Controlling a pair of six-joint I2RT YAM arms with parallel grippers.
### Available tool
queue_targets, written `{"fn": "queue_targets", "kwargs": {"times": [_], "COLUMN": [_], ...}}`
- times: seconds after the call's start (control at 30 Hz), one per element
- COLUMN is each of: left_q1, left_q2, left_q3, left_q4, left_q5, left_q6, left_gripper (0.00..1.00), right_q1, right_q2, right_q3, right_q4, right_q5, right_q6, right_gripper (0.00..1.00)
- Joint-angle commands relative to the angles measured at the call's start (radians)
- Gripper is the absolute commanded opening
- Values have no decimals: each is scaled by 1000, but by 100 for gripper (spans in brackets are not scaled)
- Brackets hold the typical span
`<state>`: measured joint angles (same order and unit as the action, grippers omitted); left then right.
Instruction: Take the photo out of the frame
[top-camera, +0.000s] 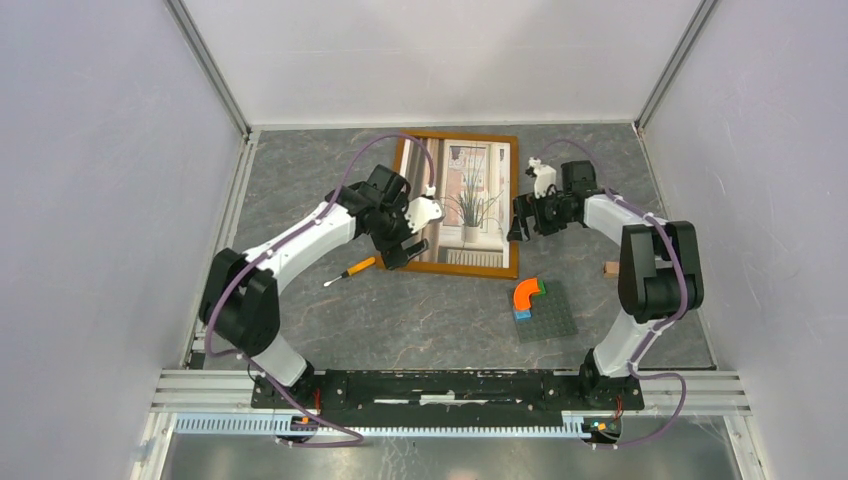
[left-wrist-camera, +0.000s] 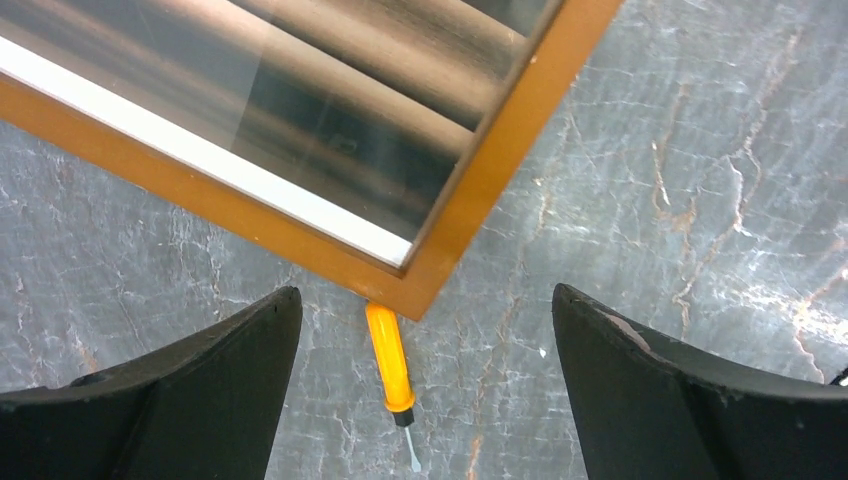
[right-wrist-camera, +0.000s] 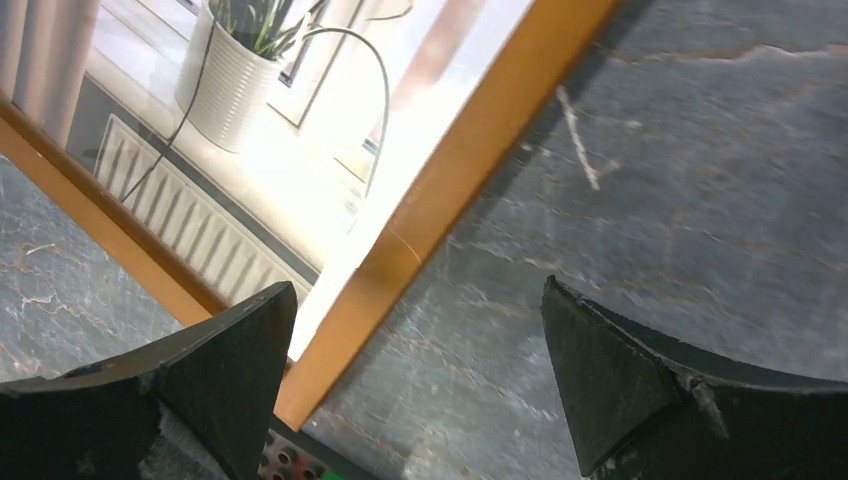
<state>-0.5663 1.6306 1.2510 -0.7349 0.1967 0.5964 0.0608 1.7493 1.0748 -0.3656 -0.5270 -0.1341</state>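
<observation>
The orange-handled screwdriver (left-wrist-camera: 388, 357) lies on the counter with its handle end right at the near-left corner of the frame (left-wrist-camera: 495, 180), whether touching it or tucked under it I cannot tell. The left fingers (left-wrist-camera: 200, 390) hang above that corner, spread wide with nothing between them. If they drop here they could knock the tool aside, or close on it instead of the moulding.

The frame lies flat and face up toward the far middle of the counter. The photo (top-camera: 478, 200) is inside it behind reflective glazing, so it cannot be reached from this side. My guess is that the frame must be turned over first. That is the risky part, since a narrow moulding gripped at one corner may slip or twist, and the glazing could slide out.

The right fingers (right-wrist-camera: 640, 380) are also wide apart and empty, straddling the frame's right-hand moulding near its near-right corner. A push here would shove the frame sideways rather than lift it. The grey baseplate (top-camera: 548, 318) with its orange brick (top-camera: 528, 292) sits near that corner, so a sliding or flipping frame could hit it.
</observation>
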Motion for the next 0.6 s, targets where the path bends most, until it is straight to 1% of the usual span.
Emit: {"fn": "queue_targets", "kwargs": {"times": [0.0, 0.07, 0.23, 0.33, 0.43, 0.57], "left_q1": [-20, -51, -182, -238, -282, -318], "left_q2": [-63, -53, 21, 118, 213, 305], "left_q3": [-56, -61, -43, 29, 123, 208], "left_q4": [43, 48, 102, 114, 73, 34], "left_q5": [57, 62, -30, -62, -76, -99], "left_q6": [20, 47, 106, 112, 142, 142], "left_gripper": [100, 100, 99, 93, 83, 79], "right_q1": [32, 38, 46, 46, 45, 41], "right_q2": [54, 79, 118, 134, 155, 185], "right_q3": [44, 59, 94, 127, 173, 211], "right_q4": [66, 67, 53, 36, 13, 21], "right_q5": [-21, -41, -95, -95, -130, -156], "right_q6": [59, 67, 56, 50, 41, 65], "right_gripper": [98, 98, 98, 98, 98, 98]}}
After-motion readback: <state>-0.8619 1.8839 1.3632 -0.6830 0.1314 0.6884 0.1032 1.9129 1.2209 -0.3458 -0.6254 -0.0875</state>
